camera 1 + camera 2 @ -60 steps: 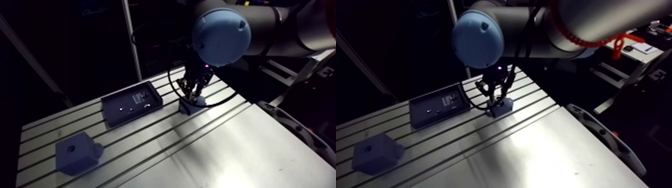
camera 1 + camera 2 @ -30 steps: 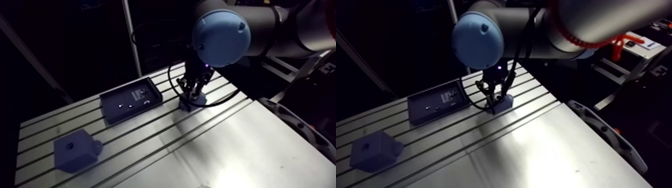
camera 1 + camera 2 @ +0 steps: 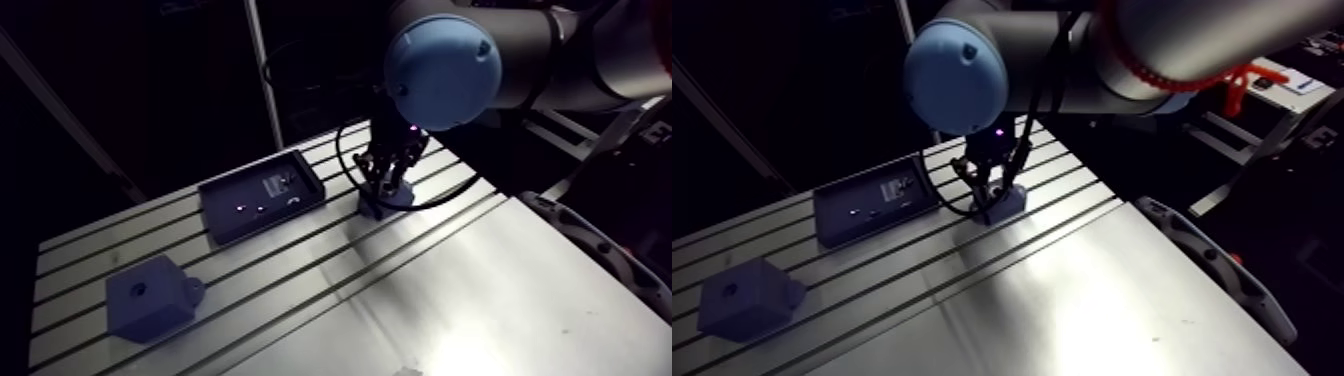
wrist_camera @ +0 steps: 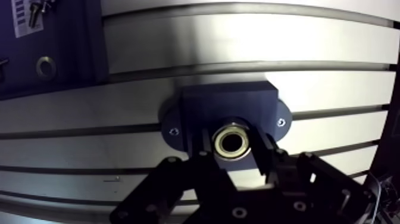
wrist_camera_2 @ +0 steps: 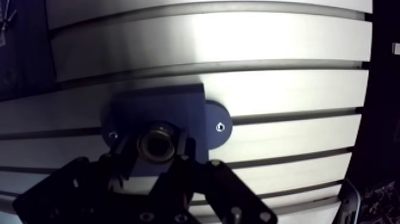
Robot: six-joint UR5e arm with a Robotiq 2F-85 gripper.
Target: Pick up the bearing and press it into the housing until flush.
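Print is showing on a white label [image 4: 27,18] lying inside the dark tray [image 3: 210,215], but it is coming through too small to read. A ring washer [image 4: 44,65] is lying in the same tray beside the label, along with a few small bright parts that are not resolving clearly. Near the tray, the dark blue housing [image 4: 229,101] is sitting on the slotted table [image 4: 238,42], a screw showing in each of its two side ears. The gripper [image 4: 234,149] is hanging directly over it, its fingers [image 4: 266,156] closing narrowly on the bearing [image 4: 232,143] and pinching the metal ring from both sides at the mouth of the housing's bore. How deep the bearing is sitting cannot be told. Well apart from these, a second blue block [image 3: 148,300] with a hole in its top is resting at the table's far end.
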